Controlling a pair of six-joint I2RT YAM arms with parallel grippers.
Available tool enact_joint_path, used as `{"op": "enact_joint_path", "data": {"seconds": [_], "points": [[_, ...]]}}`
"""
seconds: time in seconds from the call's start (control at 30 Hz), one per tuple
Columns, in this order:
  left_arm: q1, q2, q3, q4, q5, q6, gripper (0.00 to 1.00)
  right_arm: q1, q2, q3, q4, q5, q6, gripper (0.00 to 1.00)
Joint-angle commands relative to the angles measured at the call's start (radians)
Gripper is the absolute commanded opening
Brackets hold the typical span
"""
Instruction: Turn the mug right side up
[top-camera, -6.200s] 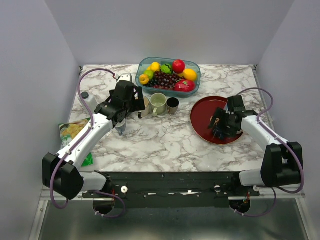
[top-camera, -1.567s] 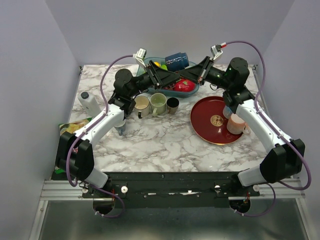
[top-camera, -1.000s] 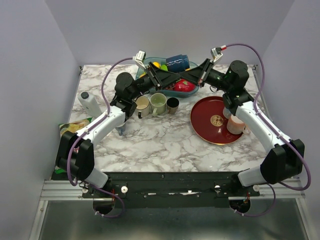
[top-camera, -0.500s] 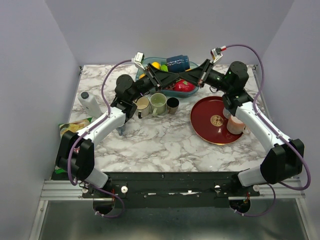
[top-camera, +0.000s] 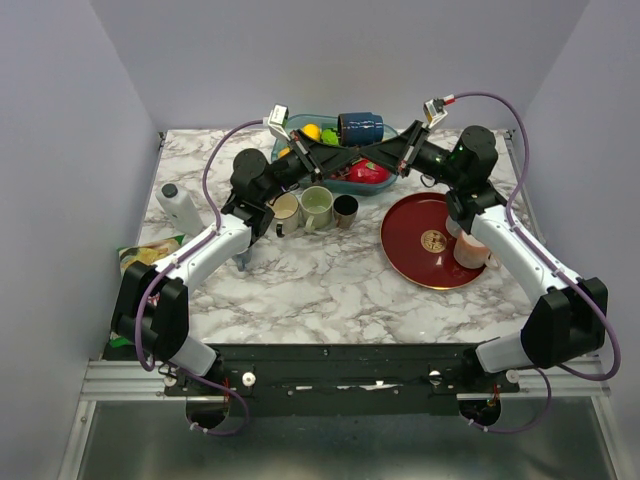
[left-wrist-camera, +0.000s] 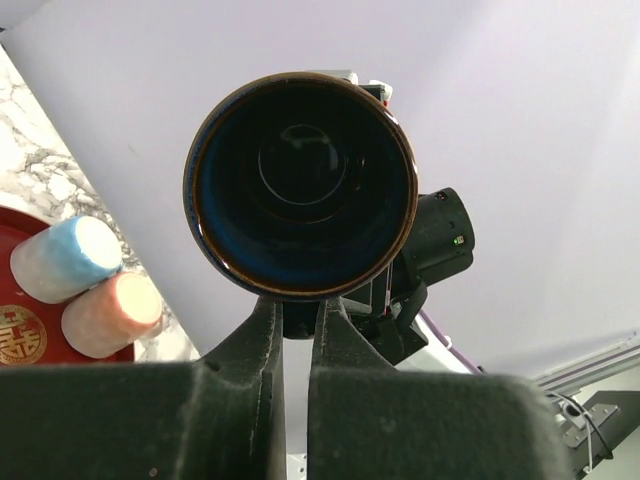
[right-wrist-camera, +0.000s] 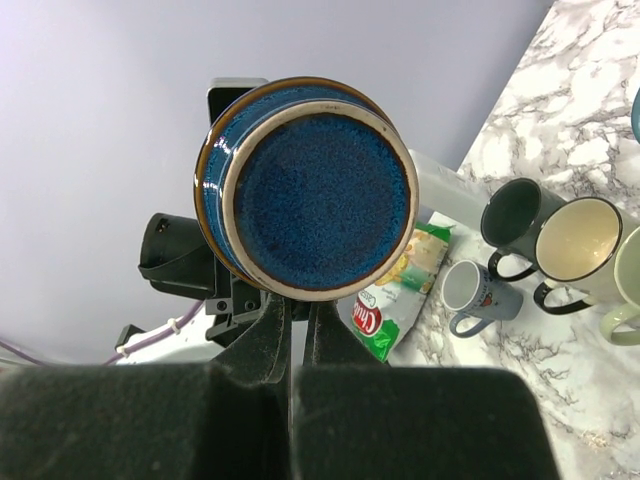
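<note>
Mug (top-camera: 360, 128) midair, well above tbl (top-camera: 330, 280).

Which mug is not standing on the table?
The dark blue mug: it is held in the air by the left gripper and the right gripper. The other mugs stand on the marble table.

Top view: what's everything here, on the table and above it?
fruit bowl: one, teal, far middle
blue mug: one, dark blue, sideways in mid-air above the fruit bowl
table mugs: five, cream, pale green, two dark, small white, near the bowl
plate: one, red, right
small cups: two, pink and pale blue, on the plate
bottle: one, white, left
snack bag: one, green, left edge
grippers: two, black; left gripper and right gripper both grip the blue mug
</note>
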Motion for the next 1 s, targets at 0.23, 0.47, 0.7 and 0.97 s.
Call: {"op": "enact_joint_path", "data": {"seconds": [0.23,0.47,0.7,0.97], "points": [[0.002,-0.012,0.016,0.025,-0.063,0.066,0.0,0.014,-0.044,-0.01,0.011,-0.039,-0.03,0.21],[0.0,-0.026,-0.001,0.008,-0.06,0.077,0.0,0.014,-0.059,-0.017,0.0,-0.001,-0.036,0.46],[0.0,-0.039,-0.004,-0.064,-0.067,0.106,0.0,0.014,-0.09,-0.014,-0.064,0.068,-0.088,0.46],[0.002,-0.043,0.005,-0.168,-0.074,0.154,0.0,0.014,-0.128,0.02,-0.224,0.151,-0.22,0.48]]}}
